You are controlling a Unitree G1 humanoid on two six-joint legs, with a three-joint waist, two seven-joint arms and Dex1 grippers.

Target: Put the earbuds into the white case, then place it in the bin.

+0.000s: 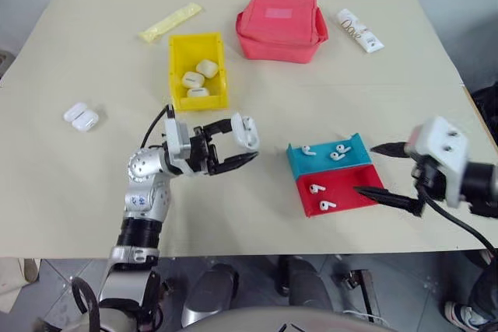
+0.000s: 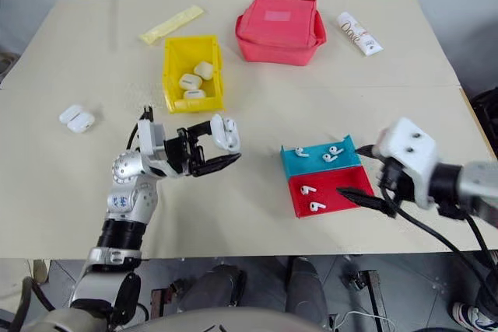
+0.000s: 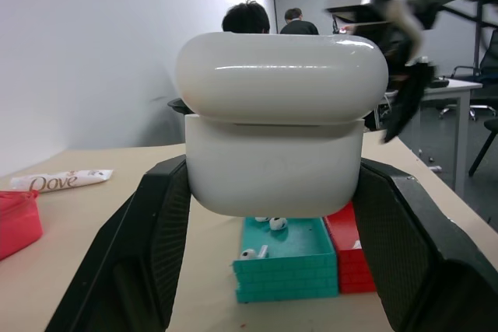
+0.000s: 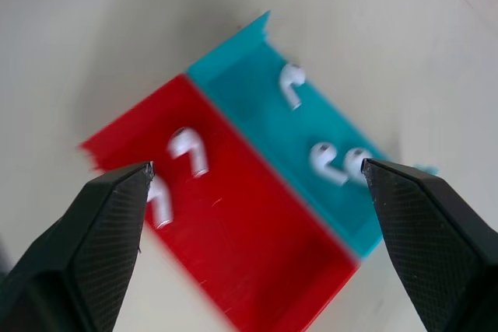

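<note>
Earbuds (image 1: 319, 189): five small glossy white pieces with short stems. Two lie in the red tray (image 1: 342, 192) and three in the blue tray (image 1: 331, 162) just behind it. The trays touch along one long edge and sit near the front right of the table (image 1: 93, 60).

Right gripper (image 1: 395, 172): the nearer arm. Its black fingers are spread wide and empty, and they straddle the right end of the trays; one fingertip hangs over the red tray. From this gripper the earbuds lie down and to the robot's left. In the right wrist view the pair in the red tray lies close to one finger. Their stems run roughly along the tray's long side.

Left gripper (image 1: 233, 148): clamped on the white case (image 1: 244, 132), held above the table to the left of the trays. The case is smooth, rounded and pebble-shaped. In the left wrist view its lid is swung open.

Yellow bin (image 1: 198, 71): rigid plastic with upright walls, behind the left gripper, already holding three similar cases.

Judgement: the earbuds are tiny and slick, so a pinch needs accurate centring.
</note>
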